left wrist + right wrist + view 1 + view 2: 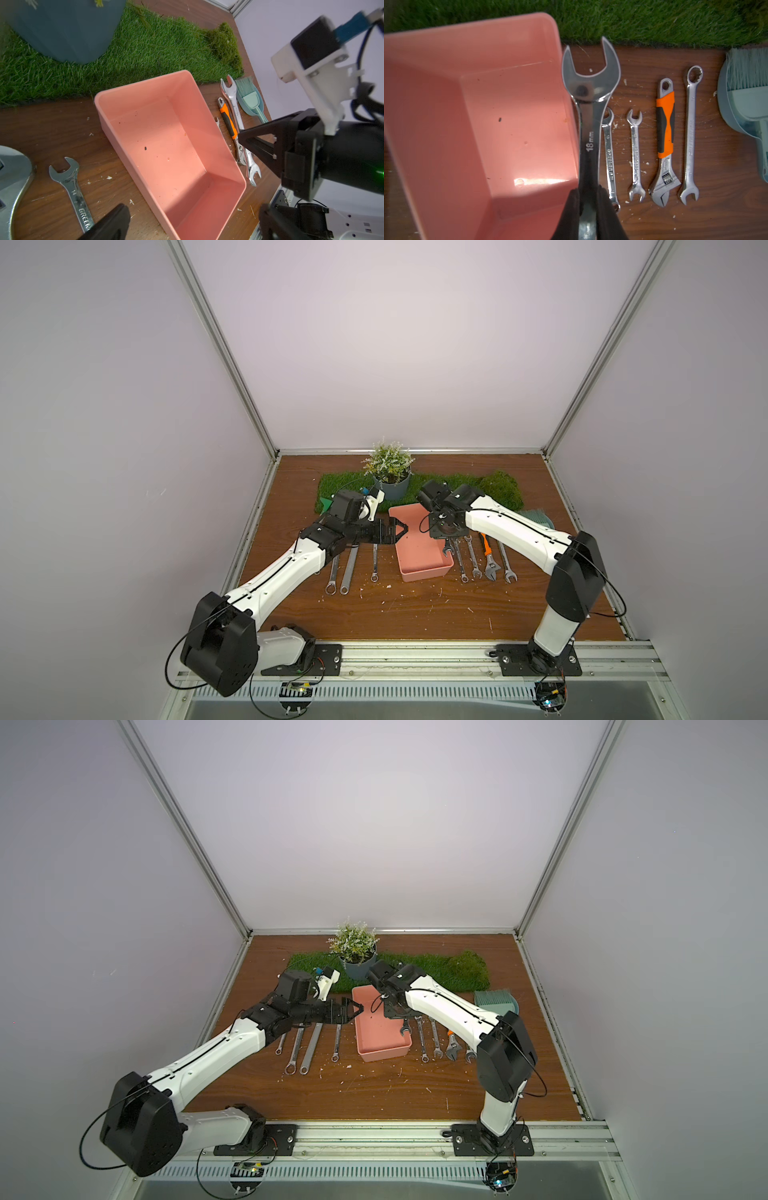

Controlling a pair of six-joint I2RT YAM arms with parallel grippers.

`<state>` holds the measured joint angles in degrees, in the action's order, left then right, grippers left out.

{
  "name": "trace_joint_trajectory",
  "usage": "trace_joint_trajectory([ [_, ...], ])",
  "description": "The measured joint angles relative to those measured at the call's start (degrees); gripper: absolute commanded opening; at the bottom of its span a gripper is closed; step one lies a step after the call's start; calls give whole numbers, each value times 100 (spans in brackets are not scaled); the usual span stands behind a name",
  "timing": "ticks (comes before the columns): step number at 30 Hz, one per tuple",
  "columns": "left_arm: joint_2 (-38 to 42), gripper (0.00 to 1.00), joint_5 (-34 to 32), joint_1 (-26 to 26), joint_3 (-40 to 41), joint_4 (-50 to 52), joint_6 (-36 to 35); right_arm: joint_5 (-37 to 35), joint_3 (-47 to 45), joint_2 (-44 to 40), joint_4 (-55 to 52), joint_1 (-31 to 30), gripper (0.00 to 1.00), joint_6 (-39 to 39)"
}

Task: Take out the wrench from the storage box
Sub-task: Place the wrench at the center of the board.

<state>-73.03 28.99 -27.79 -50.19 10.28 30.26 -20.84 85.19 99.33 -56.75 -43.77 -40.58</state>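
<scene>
The salmon-pink storage box (pixel 424 572) (pixel 384 1052) stands mid-table, and no tool lies on its floor (pixel 166 135) (pixel 488 124). My right gripper (pixel 588 207) (pixel 446 539) is shut on the shaft of a large silver open-ended wrench (pixel 590 87) (pixel 231 91). The wrench hangs lengthwise over the box's right rim, above the table's wrenches. Its near end (pixel 448 549) (pixel 404 1029) shows below the gripper in both top views. Over the box's left rim, my left gripper (pixel 401 529) (pixel 355 1008) (pixel 192 218) stands open and holds nothing.
Several wrenches lie in a row right of the box, among them an orange-handled adjustable one (pixel 488 556) (pixel 665 133). More wrenches (pixel 349 568) lie left of it. Behind are a grey-blue plant pot (pixel 390 487) and a grass mat (pixel 469 485); a teal brush and dustpan (pixel 536 516) lie right of the right-hand wrenches.
</scene>
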Motion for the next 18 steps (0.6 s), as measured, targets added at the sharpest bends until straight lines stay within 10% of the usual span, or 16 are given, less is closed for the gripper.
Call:
trace_joint_trajectory([
  [18,-555,100,-203,-525,-404,-107,146,92,-2879,-1366,1714,2789,0,2835],
])
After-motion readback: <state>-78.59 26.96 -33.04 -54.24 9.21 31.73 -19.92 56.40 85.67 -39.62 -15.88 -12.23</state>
